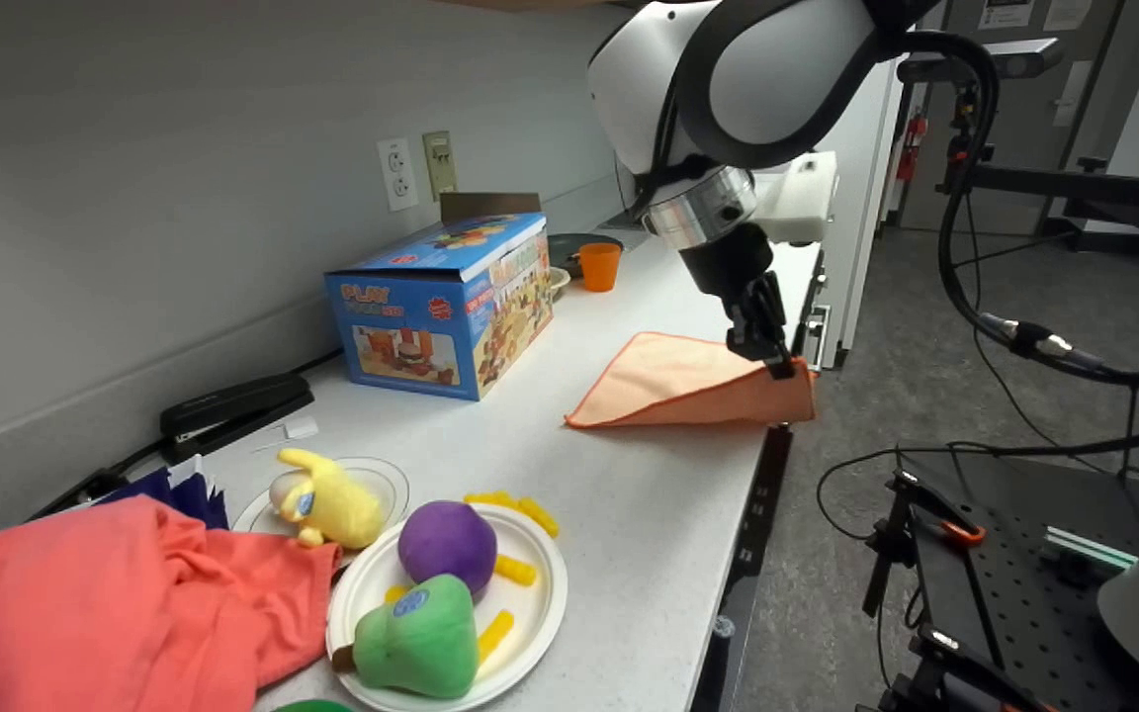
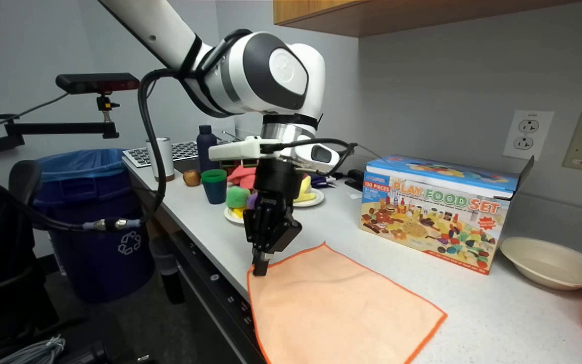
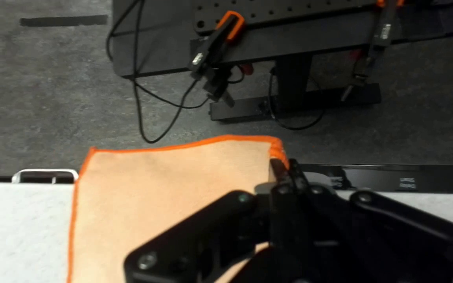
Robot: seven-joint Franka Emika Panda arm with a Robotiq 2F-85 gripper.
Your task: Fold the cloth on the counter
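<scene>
"Cloth [image 2: 341, 308]: where?"
"On the counter [image 1: 629, 524], overhanging its front; my gripper [image 2: 260, 267] pinches one corner."
"The rest?"
"From me, toward the wall [image 1: 184, 158], away from the plate [image 1: 550, 598]; I'd fold that way."

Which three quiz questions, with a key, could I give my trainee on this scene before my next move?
1. True or false: the black two-fingered claw is closed on the peach, orange-trimmed fabric cloth.
2. Multiple choice: in an exterior view, the blue printed cardboard box reads: A) Tool Kit; B) Play Food Set; C) Jigsaw Puzzle.
3. Fill in the blank: in an exterior view, the purple round plush toy and the green pear-shaped plush toy rest on a round white ____.

Key: 1. True. 2. B. 3. Plate.
</scene>
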